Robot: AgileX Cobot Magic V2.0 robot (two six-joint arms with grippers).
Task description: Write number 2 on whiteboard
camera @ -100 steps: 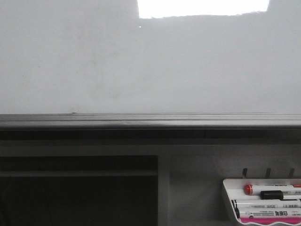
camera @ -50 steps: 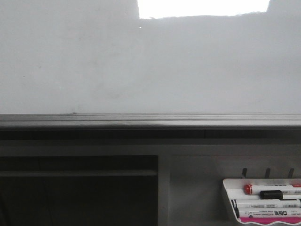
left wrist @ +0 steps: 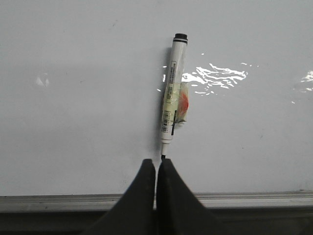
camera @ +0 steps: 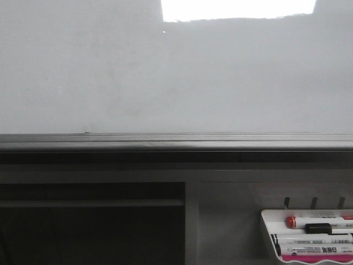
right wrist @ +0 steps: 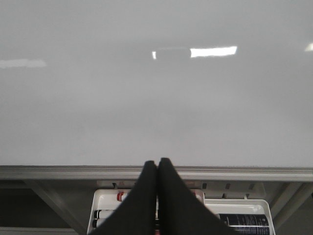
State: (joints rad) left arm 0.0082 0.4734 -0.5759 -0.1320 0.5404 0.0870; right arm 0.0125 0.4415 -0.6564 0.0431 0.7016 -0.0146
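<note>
A white barrel marker with black cap [left wrist: 172, 93] is seen lying lengthwise straight ahead of the pressed-together left gripper [left wrist: 156, 164], tip nearest, on the glossy white-grey whiteboard [left wrist: 73, 98].

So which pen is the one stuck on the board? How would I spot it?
Look at the whiteboard in the left wrist view. Just above the left arm's shut fingers is one white marker on the board, its black tip pointing down at them. It has tape with a red patch on its side, unlike the pens in the tray.
</note>
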